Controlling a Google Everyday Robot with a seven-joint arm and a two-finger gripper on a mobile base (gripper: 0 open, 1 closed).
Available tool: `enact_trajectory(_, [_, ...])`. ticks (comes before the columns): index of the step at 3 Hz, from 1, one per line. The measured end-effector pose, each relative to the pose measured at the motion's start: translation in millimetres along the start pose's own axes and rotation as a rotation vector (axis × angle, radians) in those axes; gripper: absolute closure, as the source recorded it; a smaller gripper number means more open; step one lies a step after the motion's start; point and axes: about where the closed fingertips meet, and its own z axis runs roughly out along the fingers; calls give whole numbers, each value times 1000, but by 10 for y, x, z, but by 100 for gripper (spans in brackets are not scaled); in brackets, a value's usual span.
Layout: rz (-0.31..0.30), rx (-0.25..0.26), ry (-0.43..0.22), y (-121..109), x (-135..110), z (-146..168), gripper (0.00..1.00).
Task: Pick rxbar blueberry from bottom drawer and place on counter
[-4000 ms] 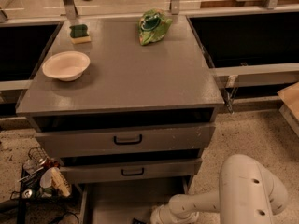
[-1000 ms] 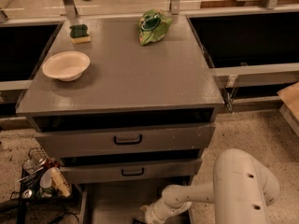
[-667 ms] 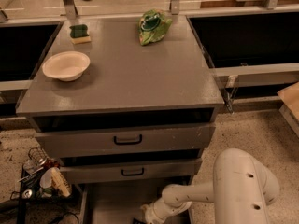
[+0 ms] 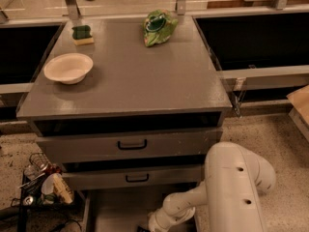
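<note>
Reaching into the pulled-out bottom drawer (image 4: 113, 211) with the white arm (image 4: 231, 187): bulky elbow at lower right, forearm angled down and left. Pincer (image 4: 155, 224) low over the drawer's grey floor, right at the bottom edge of view and partly cut off. Apart or together: cannot tell. Small dark sliver (image 4: 143, 229) on the drawer floor just left of the pincer; cannot tell whether that is the rxbar blueberry, nor whether touched. Grey surface (image 4: 145, 81) on top carrying a cream bowl (image 4: 68, 67) near the left edge, a green-and-yellow sponge (image 4: 82, 35) back left and a green bag (image 4: 158, 27) at the back, all well apart. Both black-handled drawers (image 4: 132, 144) above shut. Wire basket of clutter (image 4: 43, 185) on the floor at left.
</note>
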Motion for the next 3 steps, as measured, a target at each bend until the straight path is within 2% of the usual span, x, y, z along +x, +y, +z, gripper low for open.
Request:
enact_trajectory(2, [15,7,-10,-13,0,26,0])
enact_trajectory(3, [54,16,-10,-56,34,35,0])
